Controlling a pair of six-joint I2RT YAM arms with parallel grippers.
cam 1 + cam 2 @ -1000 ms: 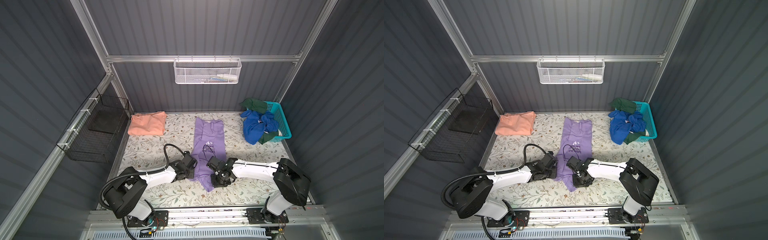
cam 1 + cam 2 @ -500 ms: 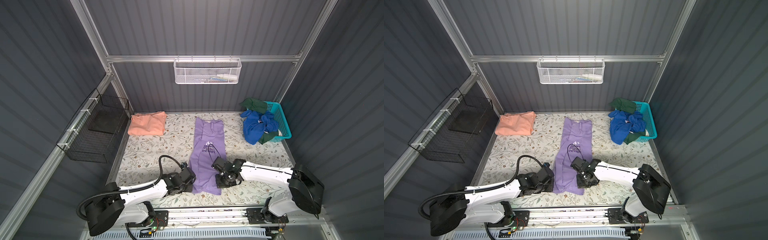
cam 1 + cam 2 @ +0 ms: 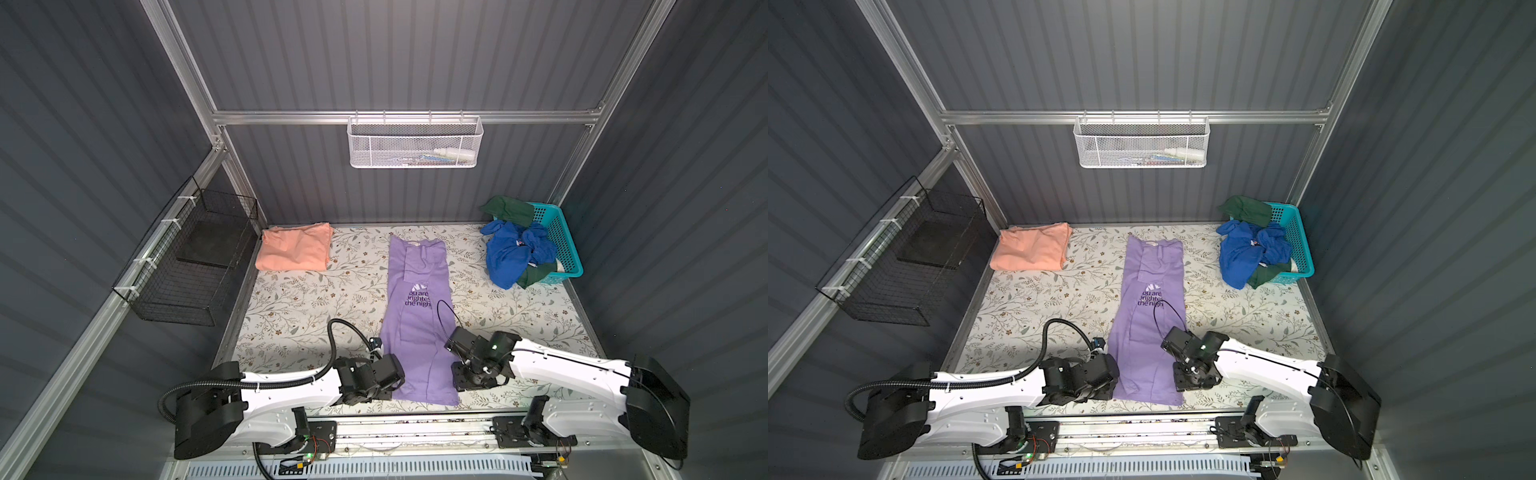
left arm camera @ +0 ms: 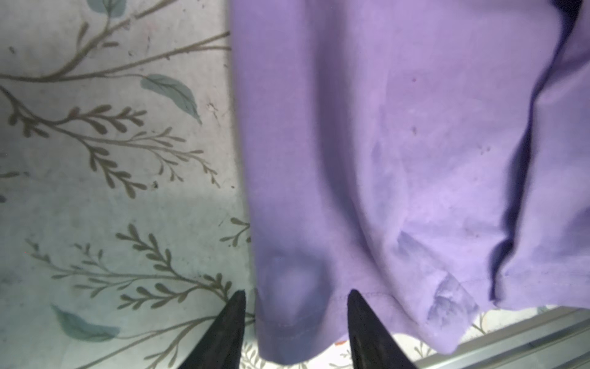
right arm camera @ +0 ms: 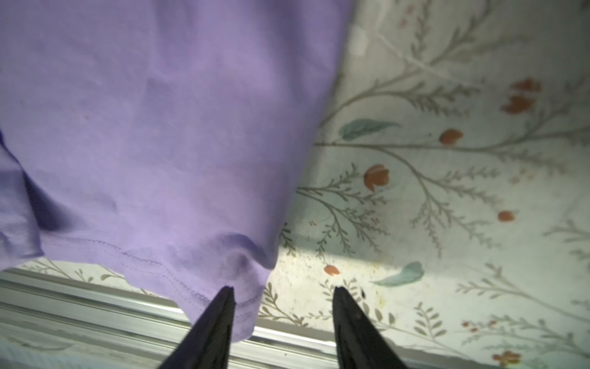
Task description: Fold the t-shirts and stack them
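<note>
Left wrist view shows the lavender t-shirt [image 4: 383, 143] lying flat on the floral tabletop [image 4: 111, 143]. Its near hem corner sits between the parted fingers of the left pincer [image 4: 295, 291], which is open and clamps nothing. The right pincer [image 5: 283, 287] is likewise open at the other hem corner. In both top views the shirt is a long narrow strip down the middle, sides already folded in; the hem-to-collar folds look undone. The salmon t-shirt [image 3: 295, 251] sits folded in the far left corner, probably the base of the stack. Blue and green clothes [image 3: 511, 257] spill from the turquoise basket [image 3: 567, 245].

Purple tee [image 3: 415, 332] flat, ctr of mat [image 3: 311, 299]
</note>
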